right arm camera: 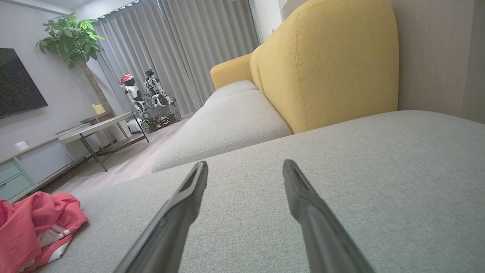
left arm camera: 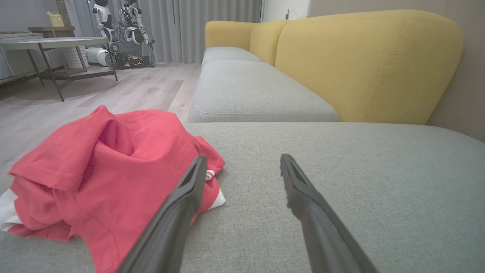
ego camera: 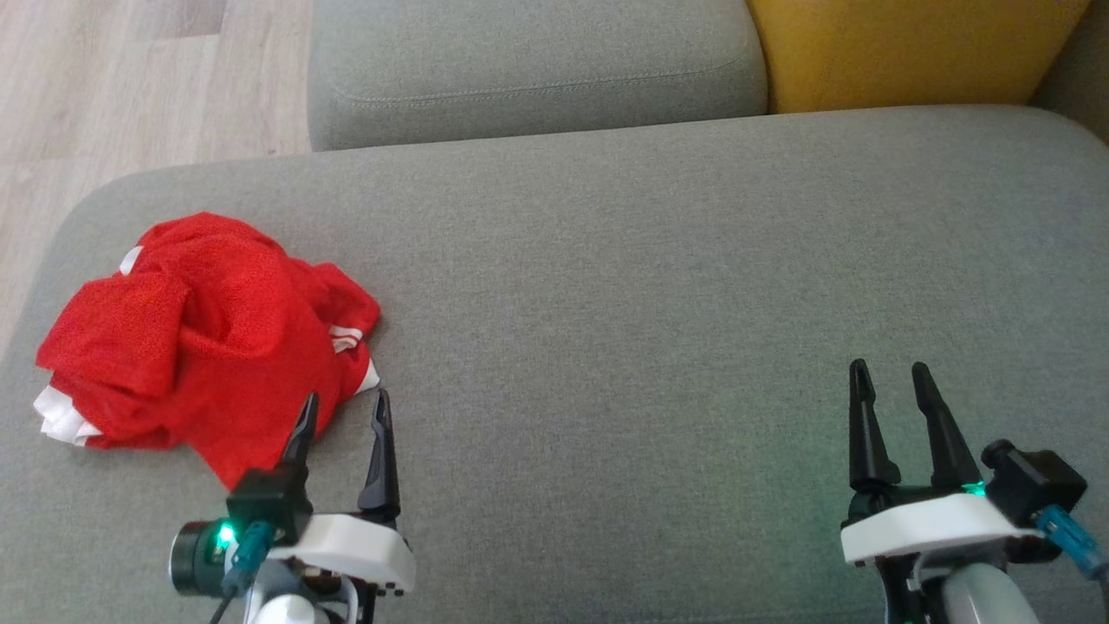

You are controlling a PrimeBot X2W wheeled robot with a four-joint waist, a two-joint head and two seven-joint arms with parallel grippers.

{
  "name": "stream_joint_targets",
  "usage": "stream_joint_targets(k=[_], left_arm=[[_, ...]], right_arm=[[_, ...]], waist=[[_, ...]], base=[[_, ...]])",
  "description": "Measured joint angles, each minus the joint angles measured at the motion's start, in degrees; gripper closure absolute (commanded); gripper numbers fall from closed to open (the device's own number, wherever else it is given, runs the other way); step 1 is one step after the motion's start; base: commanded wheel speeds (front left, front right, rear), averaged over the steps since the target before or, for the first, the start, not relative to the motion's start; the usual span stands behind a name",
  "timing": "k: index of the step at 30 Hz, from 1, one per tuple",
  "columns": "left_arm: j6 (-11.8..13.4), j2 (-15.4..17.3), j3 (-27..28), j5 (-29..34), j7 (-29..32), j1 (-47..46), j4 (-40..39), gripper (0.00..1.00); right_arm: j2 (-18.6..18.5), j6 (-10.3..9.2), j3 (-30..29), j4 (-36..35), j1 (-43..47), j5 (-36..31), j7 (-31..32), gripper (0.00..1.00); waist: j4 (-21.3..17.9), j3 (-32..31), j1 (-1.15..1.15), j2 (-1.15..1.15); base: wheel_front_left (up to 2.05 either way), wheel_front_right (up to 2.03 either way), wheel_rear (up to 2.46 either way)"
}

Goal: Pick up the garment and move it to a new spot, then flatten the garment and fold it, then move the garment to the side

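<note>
The garment [ego camera: 199, 338] is a crumpled red piece with white trim, heaped on the left part of the grey sofa cushion [ego camera: 650, 303]. My left gripper [ego camera: 346, 412] stands open just to the right of its near edge, nothing between the fingers; in the left wrist view the garment [left arm camera: 102, 178] lies partly behind the left finger [left arm camera: 182, 208] of the left gripper [left arm camera: 242, 163]. My right gripper [ego camera: 888, 377] is open over bare cushion far to the right. In the right wrist view the right gripper [right arm camera: 244, 168] is open and the garment [right arm camera: 34, 223] lies at the lower left.
A second grey seat cushion [ego camera: 528, 69] and a yellow backrest [ego camera: 901, 52] lie beyond. Wooden floor [ego camera: 130, 87] drops off past the cushion's left edge. A low table [left arm camera: 53, 45], parked robots [left arm camera: 125, 34] and grey curtains stand further off in the room.
</note>
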Motion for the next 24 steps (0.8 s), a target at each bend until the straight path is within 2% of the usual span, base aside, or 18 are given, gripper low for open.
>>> stream_joint_targets(k=[8,16,24], left_arm=[[-1.0,-0.9,1.4,1.5,0.0,0.0,0.3,0.00],[-1.2,-1.0,3.4,2.4,0.0,0.0,0.5,0.00],[-1.2,-1.2,5.2,2.9,0.0,0.0,0.5,0.00]], right_arm=[[0.0,0.00,0.6,0.0,0.0,0.2,0.0,0.00],[0.0,0.00,4.2,0.1,0.0,0.1,0.0,0.00],[-0.1,0.00,4.9,0.1,0.1,0.2,0.0,0.00]], waist=[[1.6,0.1,0.00,0.00],[7.0,0.3,0.00,0.00],[13.6,0.0,0.00,0.00]], base=[[0.00,0.00,0.00],[0.00,0.00,0.00],[0.00,0.00,0.00]])
